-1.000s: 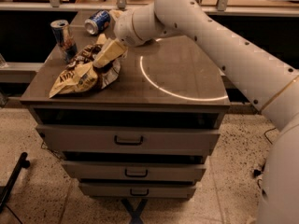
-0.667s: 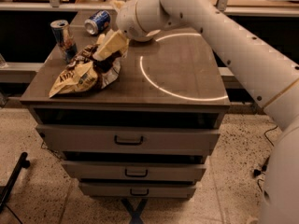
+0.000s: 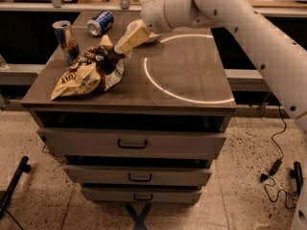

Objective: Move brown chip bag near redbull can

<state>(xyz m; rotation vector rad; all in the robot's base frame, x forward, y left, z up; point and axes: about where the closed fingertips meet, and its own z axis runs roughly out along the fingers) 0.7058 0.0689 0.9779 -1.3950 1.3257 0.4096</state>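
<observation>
The brown chip bag (image 3: pixel 86 75) lies crumpled on the left part of the cabinet top (image 3: pixel 192 71). The redbull can (image 3: pixel 65 40) stands upright just behind the bag's left end, close to it. My gripper (image 3: pixel 112 47) hangs at the bag's upper right end, tilted down to the left. Its tan fingers (image 3: pixel 130 36) stand apart, with their tips at the bag's top edge. I cannot tell whether they touch the foil. The bag rests on the top and is not lifted.
A wider blue can (image 3: pixel 100 22) lies on its side at the back of the cabinet top, behind the gripper. A white ring of light (image 3: pixel 158 83) marks the top's right half. Three closed drawers (image 3: pixel 132 143) are below. A counter (image 3: pixel 29 6) runs behind.
The arm and gripper have drawn back up and to the right, away from the bag. The bag and both cans have stayed where they were.
</observation>
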